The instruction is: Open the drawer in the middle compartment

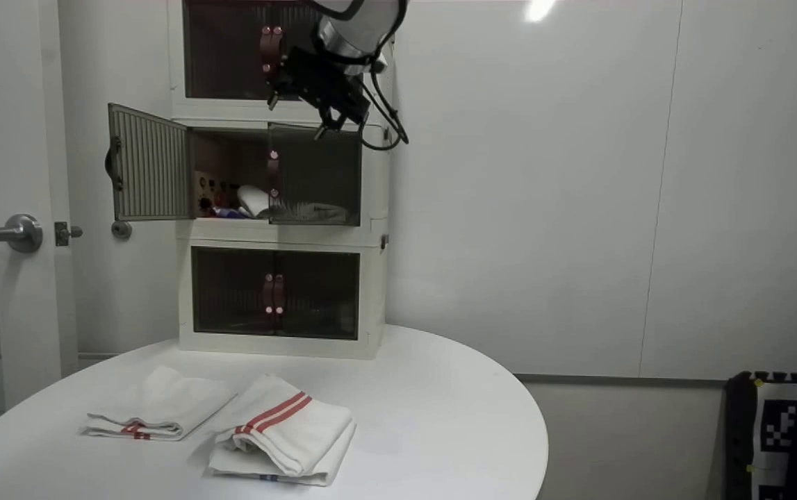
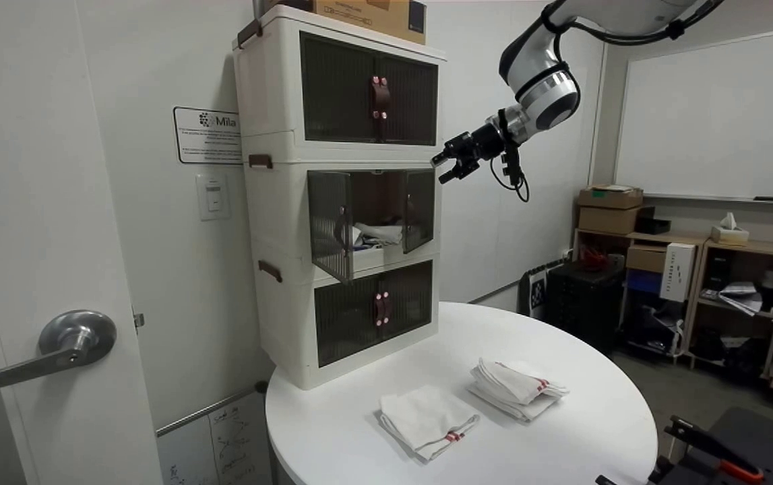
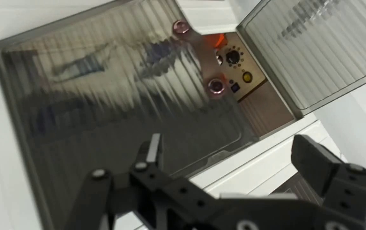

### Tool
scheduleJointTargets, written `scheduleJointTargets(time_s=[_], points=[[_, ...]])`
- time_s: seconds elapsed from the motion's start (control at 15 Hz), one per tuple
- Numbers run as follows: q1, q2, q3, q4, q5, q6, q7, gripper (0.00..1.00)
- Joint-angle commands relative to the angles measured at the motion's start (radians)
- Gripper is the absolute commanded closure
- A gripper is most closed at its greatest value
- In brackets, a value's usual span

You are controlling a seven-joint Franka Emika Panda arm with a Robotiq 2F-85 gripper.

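The middle compartment [image 1: 373, 180] is the white box in the middle of the stack; it also shows in an exterior view [image 2: 277, 215]. The drawer is its pair of tinted door panels. One panel [image 1: 153, 167] is swung wide open; it also shows in an exterior view [image 2: 329, 222] and in the wrist view [image 3: 326, 54]. The other panel, with a brown handle [image 1: 274, 173], stands partly ajar [image 2: 420, 209] and fills much of the wrist view [image 3: 106, 86]. My gripper [image 1: 297, 117] is open and empty, in front of this panel's upper part [image 2: 439, 170] [image 3: 229, 143].
Like cabinet units with shut doors sit above [image 2: 369, 91] and below [image 2: 373, 313]. White cloths and a knobbed box [image 3: 240, 68] are inside the middle compartment. Folded cloths [image 1: 287, 430] [image 1: 155, 406] lie on the round white table [image 1: 454, 417]. A room door with a lever handle [image 2: 76, 343] stands nearby.
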Motion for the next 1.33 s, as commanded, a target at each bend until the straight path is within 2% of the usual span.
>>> scheduleJointTargets(time_s=[0.0,0.2,0.6,0.8,1.07,1.27], points=[[0.068,-0.042,0.01,0.041,-0.188,-0.064,0.272,0.0],[0.11,-0.035,0.027,0.15,-0.351,-0.108,0.499,0.0],[0.168,-0.001,0.065,0.373,-0.738,-0.062,0.954,0.0],[0.187,0.044,0.085,0.463,-0.9,-0.121,1.121,0.0],[0.188,0.127,0.111,0.552,-0.946,-0.225,1.222,0.0],[0.186,0.181,0.12,0.585,-0.933,-0.239,1.28,0.0]])
